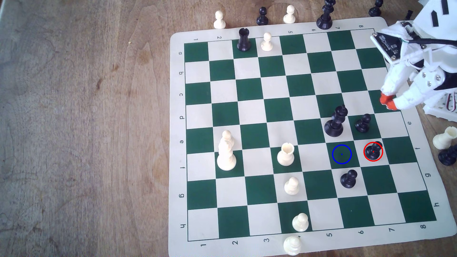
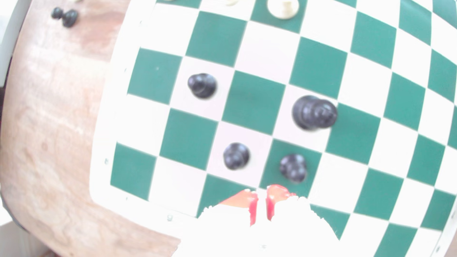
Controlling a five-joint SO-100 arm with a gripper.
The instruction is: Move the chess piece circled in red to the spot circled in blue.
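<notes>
The chess piece [image 1: 373, 151], a small black pawn ringed in red, stands on a cream square near the exterior view's right. In the wrist view this pawn [image 2: 236, 156] is blurred. The spot [image 1: 341, 154] is the dark green square with the blue ring, one square toward the exterior view's left of the pawn. It appears unmarked in the wrist view [image 2: 254, 98]. My gripper [image 1: 387, 100] hangs over the board's right edge, about two squares from the pawn. Its orange fingertips [image 2: 252, 200] are close together with nothing between them.
A tall black king [image 1: 335, 121] stands just beyond the spot, with one black pawn [image 1: 363, 122] beside it and another [image 1: 348, 178] on the spot's other side. White pieces [image 1: 285, 154] stand mid-board. Spare pieces [image 1: 445, 138] lie off the mat at right.
</notes>
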